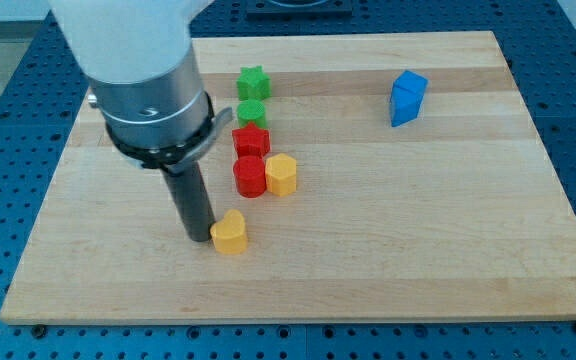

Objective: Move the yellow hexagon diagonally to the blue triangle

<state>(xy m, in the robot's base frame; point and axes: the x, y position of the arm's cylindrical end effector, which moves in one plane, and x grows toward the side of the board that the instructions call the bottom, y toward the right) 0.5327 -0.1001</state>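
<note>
The yellow hexagon [282, 174] sits near the board's middle, touching a red cylinder [249, 176] on its left. The blue triangle [407, 97] stands far off at the view's upper right. My tip [199, 236] is at the lower left of the hexagon, touching the left side of a yellow heart-shaped block [230, 233]. The rod rises from the tip to the grey arm body [154, 100].
A column of blocks runs up from the red cylinder: a red star [251, 140], a green round block [252, 112] and a green star [253, 82]. The wooden board [388, 250] lies on a blue perforated table.
</note>
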